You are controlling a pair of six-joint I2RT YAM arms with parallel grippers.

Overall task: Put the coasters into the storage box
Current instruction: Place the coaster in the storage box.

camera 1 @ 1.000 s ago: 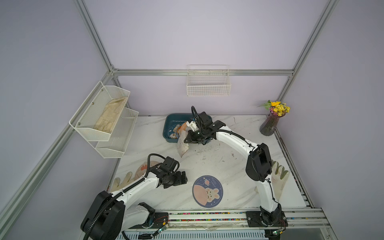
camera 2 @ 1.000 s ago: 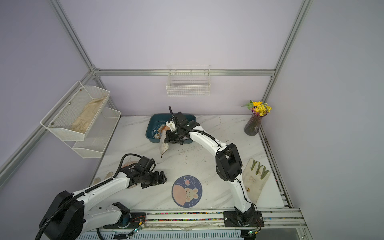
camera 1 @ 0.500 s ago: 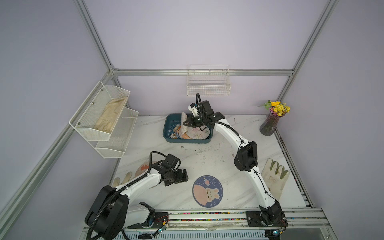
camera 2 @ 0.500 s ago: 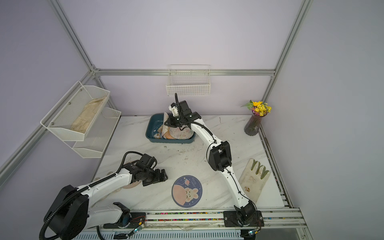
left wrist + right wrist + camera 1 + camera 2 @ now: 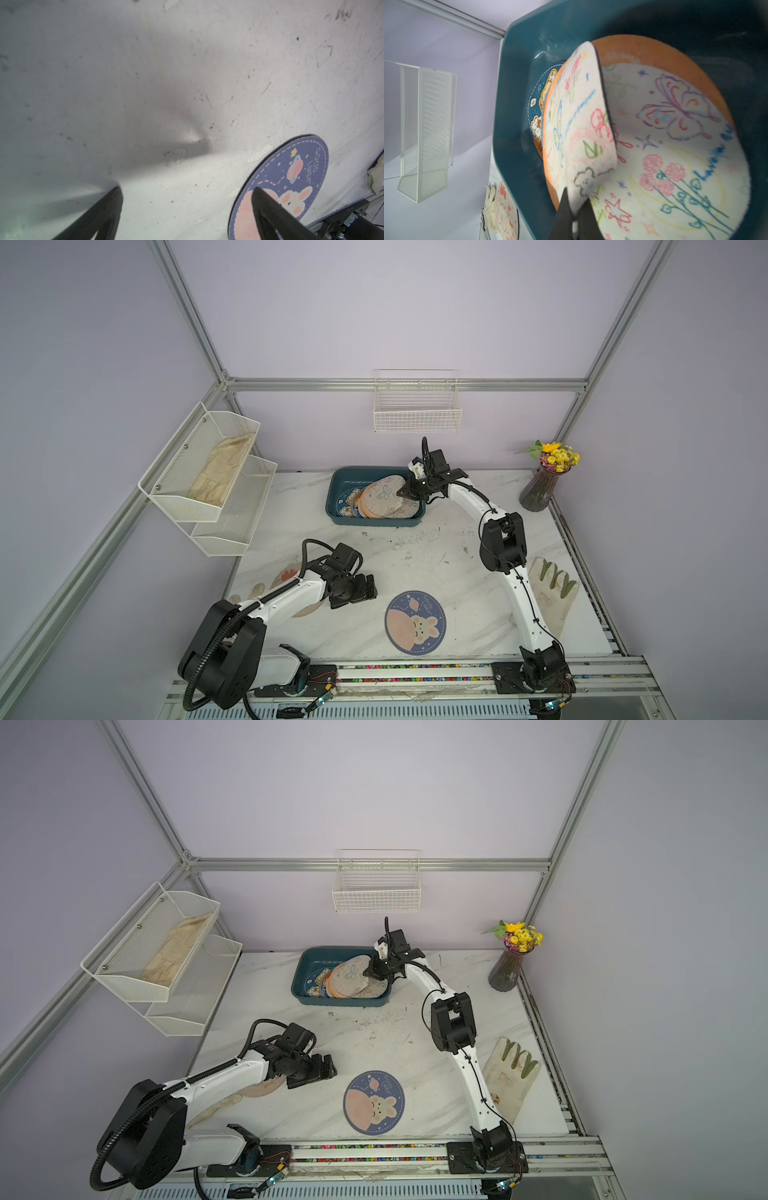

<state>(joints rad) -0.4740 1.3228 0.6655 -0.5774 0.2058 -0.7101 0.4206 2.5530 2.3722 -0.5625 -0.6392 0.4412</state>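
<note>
Over glossy teal storage box: right fingers pinch floppy round coaster; left fingers apart.

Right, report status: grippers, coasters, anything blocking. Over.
Right gripper shut on butterfly coaster, tilted inside storage box. Left gripper open, empty, beside navy rabbit coaster. Pink coaster partly under left arm. Nothing blocking.

1. A white marble-patterned worktop, scuffed with dark marks near its middle.
2. A two-tier white mesh wall shelf; a cream cloth glove lies in its upper tier.
3. A white wire basket hangs on the back wall.
4. A dark ribbed glass vase of yellow flowers stands in the far corner.
5. A cream work glove with green fingertips lies flat on the vase's side.
6. Across the worktop, only the pale fingertips of another glove show.
</note>
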